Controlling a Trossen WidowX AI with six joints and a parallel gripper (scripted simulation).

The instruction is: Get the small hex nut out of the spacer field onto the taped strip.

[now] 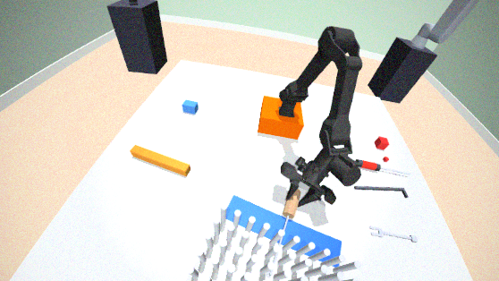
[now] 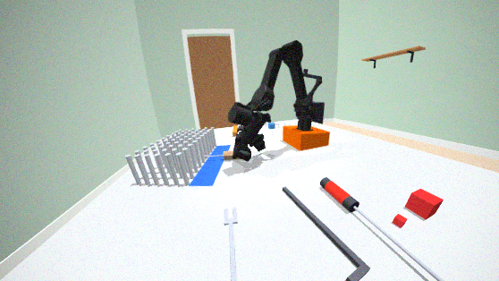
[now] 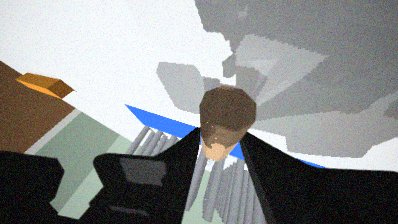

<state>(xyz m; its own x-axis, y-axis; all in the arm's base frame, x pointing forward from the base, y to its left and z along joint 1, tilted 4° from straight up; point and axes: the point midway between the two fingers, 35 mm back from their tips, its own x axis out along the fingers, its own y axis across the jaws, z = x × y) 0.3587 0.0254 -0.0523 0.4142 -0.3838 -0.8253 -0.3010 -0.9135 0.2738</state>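
"How many tools are there?" asks the first.

"Four," says the second. "The pincer (image 1: 293, 200) (image 2: 240, 153) (image 3: 219, 132) is closed around one, by its wooden handle (image 1: 291, 207) (image 2: 228, 155) (image 3: 227, 107). Its thin shaft (image 1: 284, 228) (image 2: 215, 156) points away from the pincer, over the strip and in among the spacers. Three lie well off to one side: a red-handled tool (image 1: 369, 166) (image 2: 339, 193), a black bent rod (image 1: 380, 188) (image 2: 322, 225) and a fork-ended tool (image 1: 395, 234) (image 2: 232, 242)."

"And the nut?"

"It can't be told for certain among the spacers (image 1: 237, 219) (image 2: 140, 170) (image 3: 239, 190), which crowd ahead of the pincer, too many to count surely."

"What else?"

"Beyond the tools, two red blocks, one large (image 1: 381, 143) (image 2: 424, 203), one small (image 1: 385, 158) (image 2: 399, 220); on the pincer's other side, one orange bar (image 1: 160, 160) (image 3: 45, 84) and one blue block (image 1: 190, 106) (image 2: 271, 125)."

"The surface?"

"A white table (image 1: 134, 215) (image 2: 277, 179), with a blue strip (image 1: 319, 237) (image 2: 206, 176) (image 3: 160, 119) between pincer and spacers. Green walls, one brown door (image 2: 211, 80) and one shelf (image 2: 393, 55) surround it."
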